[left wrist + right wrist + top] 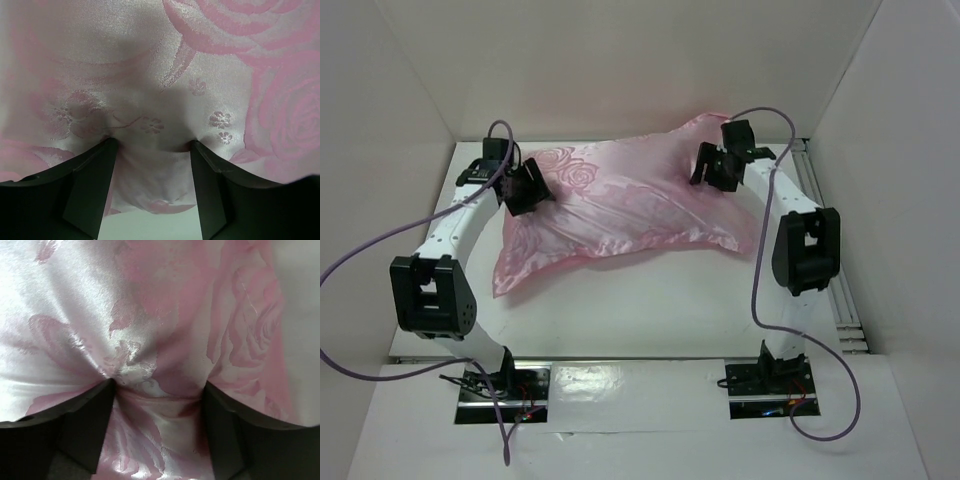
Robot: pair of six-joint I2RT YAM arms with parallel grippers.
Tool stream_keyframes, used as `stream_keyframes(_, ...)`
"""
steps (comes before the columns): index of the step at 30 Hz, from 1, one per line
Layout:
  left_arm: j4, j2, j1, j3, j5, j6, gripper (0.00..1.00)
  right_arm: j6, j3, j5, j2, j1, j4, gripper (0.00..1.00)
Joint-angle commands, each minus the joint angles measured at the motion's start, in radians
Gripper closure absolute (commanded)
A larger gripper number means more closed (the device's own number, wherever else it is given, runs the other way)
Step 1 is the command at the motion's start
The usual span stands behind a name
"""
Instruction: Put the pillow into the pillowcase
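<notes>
Two robot arms are working from the near edge of a white tabletop (650, 310), their bases sitting on metal plates (480, 398); purple cables (360, 260) are looping out from each side; the left arm (435, 290) is bending up along the left edge and the right arm (805, 245) is bending up along the right, just beside a metal rail (825, 200).

Between them the pillowcase (620, 215), shiny pink satin with woven roses, is hanging plump and filled out over the middle and far half of the tabletop; its near-left corner is sagging toward the arms and its far-right corner is rising in a peak; the pillow is hidden from every view.

The left end effector (527, 187) is pressing into the left end of the pillowcase; the left wrist view is showing its fingers (95, 175) standing wide with a thick fold of satin filling the gap and creasing at both tips, so it is gripping the pillowcase, with a strip of bare tabletop showing below the fold.

The right end effector (712, 165) is meeting the far-right part of the pillowcase; the right wrist view is showing its fingers (92, 425) set wide around a bulge of satin, the cloth puckering at the left tip; whether they are clamping the bulge or only pushing against it cannot be told.

Behind everything, plain white walls (620, 60) are closing in the tabletop on three sides.
</notes>
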State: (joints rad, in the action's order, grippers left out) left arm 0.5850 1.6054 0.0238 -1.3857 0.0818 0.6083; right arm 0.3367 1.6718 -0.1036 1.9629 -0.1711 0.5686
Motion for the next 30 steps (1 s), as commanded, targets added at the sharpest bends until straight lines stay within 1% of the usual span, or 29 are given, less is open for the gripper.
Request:
stream_keyframes(1,-0.045,0.018,0.013,0.028,0.019,-0.008,0.27,0.056,-0.177,-0.082,-0.158,-0.048,-0.008,0.28)
stream_keyframes(2,-0.045,-0.004,0.024,0.04,0.019,-0.008,0.27,0.077,-0.317,-0.082,-0.209,-0.057,-0.031,0.28)
stream_keyframes(3,-0.045,-0.019,0.033,0.053,0.019,-0.021,0.27,0.12,-0.38,-0.067,-0.313,-0.077,-0.047,0.28)
stream_keyframes(5,-0.034,-0.076,0.048,0.095,0.019,-0.021,0.27,0.16,-0.519,0.002,-0.409,-0.087,-0.058,0.27)
stream_keyframes(6,-0.034,-0.093,0.062,0.111,0.019,-0.021,0.27,0.186,-0.552,0.019,-0.491,-0.087,-0.058,0.27)
stream_keyframes(8,-0.034,-0.131,0.073,0.135,0.019,-0.021,0.27,0.197,-0.615,0.042,-0.556,-0.087,-0.058,0.27)
stream_keyframes(9,-0.034,-0.131,0.082,0.136,0.019,-0.021,0.27,0.197,-0.615,0.056,-0.579,-0.087,-0.049,0.24)
stream_keyframes(10,-0.019,-0.146,0.082,0.126,0.019,-0.021,0.27,0.197,-0.603,0.079,-0.605,-0.087,-0.03,0.15)
stream_keyframes(11,-0.002,-0.147,0.093,0.108,0.019,-0.021,0.27,0.197,-0.603,0.096,-0.605,-0.087,-0.013,0.11)
stream_keyframes(12,0.018,-0.171,0.093,0.09,0.019,-0.021,0.27,0.188,-0.539,0.119,-0.605,-0.087,0.013,0.08)
stream_keyframes(13,0.047,-0.185,0.105,0.07,0.019,-0.021,0.27,0.17,-0.494,0.143,-0.605,-0.087,0.045,0.06)
stream_keyframes(14,0.062,-0.202,0.105,0.024,0.009,-0.021,0.27,0.157,-0.387,0.195,-0.605,-0.087,0.112,0.05)
stream_keyframes(15,0.076,-0.219,0.114,-0.001,-0.011,-0.021,0.27,0.147,-0.332,0.237,-0.593,-0.087,0.153,0.04)
stream_keyframes(16,0.107,-0.258,0.114,-0.024,-0.025,-0.01,0.26,0.137,-0.278,0.33,-0.593,-0.087,0.231,0.02)
stream_keyframes(18,0.118,-0.304,0.123,-0.081,-0.048,-0.01,0.22,0.137,-0.168,0.418,-0.593,-0.087,0.287,0.0)
stream_keyframes(19,0.128,-0.326,0.123,-0.094,-0.048,-0.01,0.14,0.137,-0.146,0.458,-0.61,-0.087,0.31,0.0)
stream_keyframes(20,0.128,-0.37,0.123,-0.114,-0.048,-0.021,0.05,0.137,-0.136,0.52,-0.625,-0.087,0.338,0.0)
stream_keyframes(21,0.128,-0.392,0.123,-0.115,-0.048,-0.021,0.0,0.137,-0.136,0.545,-0.645,-0.087,0.338,0.0)
stream_keyframes(22,0.128,-0.41,0.123,-0.125,-0.048,-0.021,0.0,0.137,-0.15,0.57,-0.666,-0.087,0.347,0.0)
stream_keyframes(24,0.128,-0.459,0.123,-0.134,-0.028,-0.03,0.0,0.137,-0.208,0.614,-0.77,-0.087,0.338,0.0)
stream_keyframes(25,0.128,-0.472,0.123,-0.134,-0.028,-0.03,0.0,0.146,-0.234,0.63,-0.771,-0.087,0.338,0.0)
stream_keyframes(26,0.128,-0.482,0.123,-0.134,-0.018,-0.03,0.0,0.147,-0.259,0.642,-0.824,-0.087,0.32,0.0)
stream_keyframes(28,0.119,-0.508,0.123,-0.134,-0.017,-0.03,0.0,0.147,-0.332,0.677,-0.875,-0.087,0.287,0.0)
stream_keyframes(30,0.119,-0.522,0.123,-0.134,-0.008,-0.03,0.0,0.147,-0.372,0.718,-0.941,-0.087,0.257,0.0)
